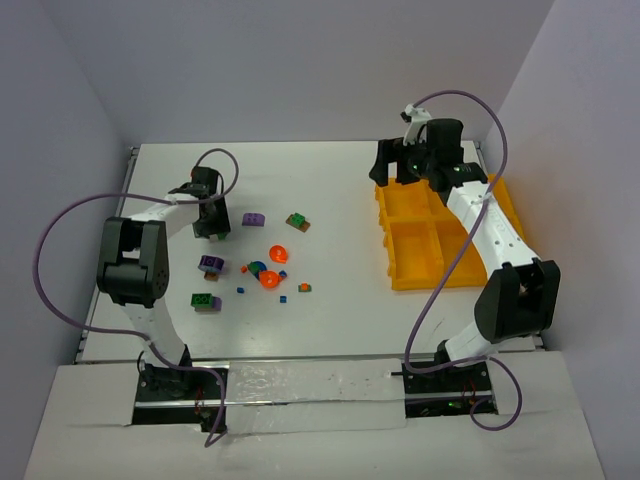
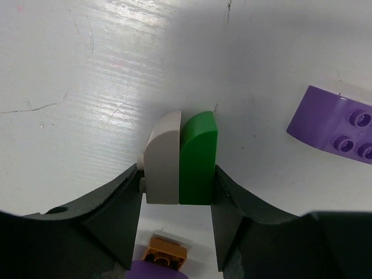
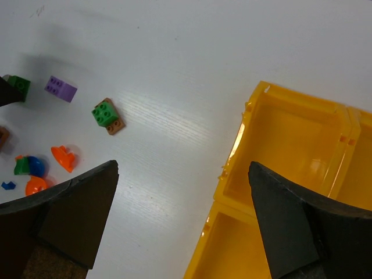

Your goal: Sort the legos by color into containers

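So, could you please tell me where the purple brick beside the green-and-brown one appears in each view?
Top external: the purple brick sits left of centre, just right of the left hand.
Left wrist: at the right edge, right of the green-and-grey lego pinched by the hand.
Right wrist: upper left.
Shared landmark: the left hand, next to it everywhere.

From overhead the left gripper (image 1: 210, 230) covered the grey-and-green lego (image 2: 181, 163) between its fingers, and the right arm (image 1: 490, 232) hid part of the yellow tray (image 1: 410, 265). The left wrist view cut off a purple brick (image 2: 334, 125) at its right edge. The loose blue bits (image 1: 283, 298) were too small to make out.
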